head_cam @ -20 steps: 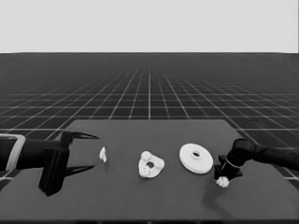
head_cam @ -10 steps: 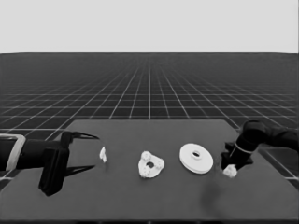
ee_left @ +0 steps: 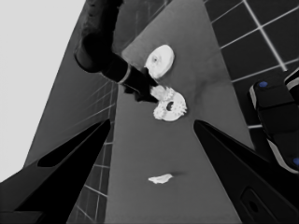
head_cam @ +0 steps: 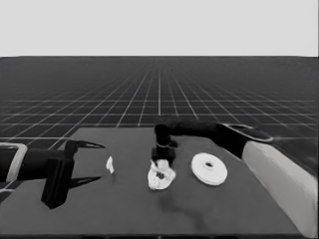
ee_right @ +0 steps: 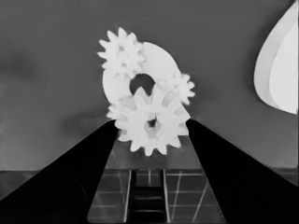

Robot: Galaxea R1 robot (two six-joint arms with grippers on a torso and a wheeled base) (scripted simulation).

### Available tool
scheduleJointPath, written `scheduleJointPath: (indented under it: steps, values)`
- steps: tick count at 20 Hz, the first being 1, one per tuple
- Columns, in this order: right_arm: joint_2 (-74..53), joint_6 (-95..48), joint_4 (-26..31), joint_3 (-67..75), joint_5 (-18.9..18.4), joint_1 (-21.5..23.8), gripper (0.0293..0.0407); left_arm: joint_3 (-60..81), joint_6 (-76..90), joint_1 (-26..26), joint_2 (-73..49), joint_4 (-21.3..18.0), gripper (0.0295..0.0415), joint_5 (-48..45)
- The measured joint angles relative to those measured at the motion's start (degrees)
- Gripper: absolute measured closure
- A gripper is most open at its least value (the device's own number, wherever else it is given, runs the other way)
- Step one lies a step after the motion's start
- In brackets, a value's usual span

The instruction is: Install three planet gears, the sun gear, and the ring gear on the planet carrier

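My right gripper (head_cam: 162,160) reaches over the table's middle, shut on a small toothed gear (ee_right: 150,125). It holds the gear just above the smaller round part (ee_right: 159,59). On that part sit a gear (ee_right: 122,52) on one side and a gear (ee_right: 180,87) on another. A third gear (ee_right: 115,110) is half hidden behind the held one. The larger round part (head_cam: 209,169) lies on the table to the right of this group. My left gripper (head_cam: 100,162) waits open over the table's left end, holding nothing.
A thin white piece (head_cam: 110,165) lies between the left gripper's fingertips and the smaller round part (head_cam: 169,176). The right arm's pale grey part (head_cam: 279,179) fills the lower right corner of the head view. Dark machinery with blue lights (ee_left: 275,126) stands past the table's edge.
The right gripper has lifted a gear from the table's right front and carried it left, past the larger round part, to above the smaller round part. The left arm has not moved.
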Motion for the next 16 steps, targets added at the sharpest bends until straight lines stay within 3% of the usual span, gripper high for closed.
scheduleJointPath:
  steps: [4, 6, 8, 16]
  values:
    - [3.3, -2.8, 0.2, -6.0, 0.4, -0.1, 0.0390, 0.0, 0.0, 0.0, 0.0, 0.0, 0.0326, 0.0]
    - [4.2, -4.5, -4.0, -8.9, 2.0, -4.5, 0.0390, 0.0, 0.0, 0.0, 0.0, 0.0, 0.0326, 0.0]
    - [4.7, -5.4, -5.3, -10.4, 2.7, -6.1, 0.0390, 0.0, 0.0, 0.0, 0.0, 0.0, 0.0326, 0.0]
    - [4.9, -5.2, -6.0, -11.2, 3.1, -7.1, 0.0390, 0.0, 0.0, 0.0, 0.0, 0.0, 0.0326, 0.0]
